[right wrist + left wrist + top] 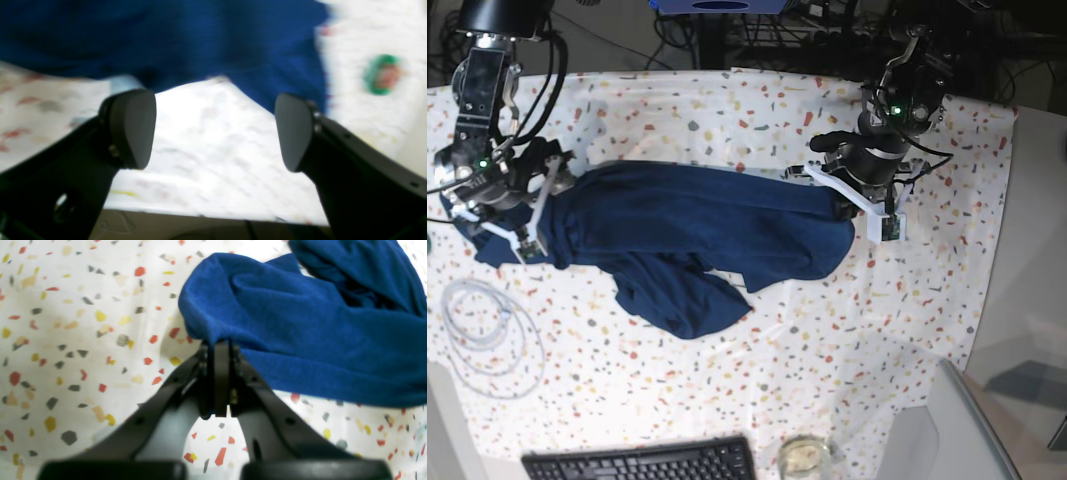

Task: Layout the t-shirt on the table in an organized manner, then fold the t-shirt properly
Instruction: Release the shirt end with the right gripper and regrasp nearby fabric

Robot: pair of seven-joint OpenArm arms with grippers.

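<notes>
On the table, left end effector pinches the t-shirt; right end effector gapes empty.

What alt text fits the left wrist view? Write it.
The left gripper, fingers pressed together, pinches the edge of the bunched navy t-shirt. The shirt lies on the white speckled table.
</notes>
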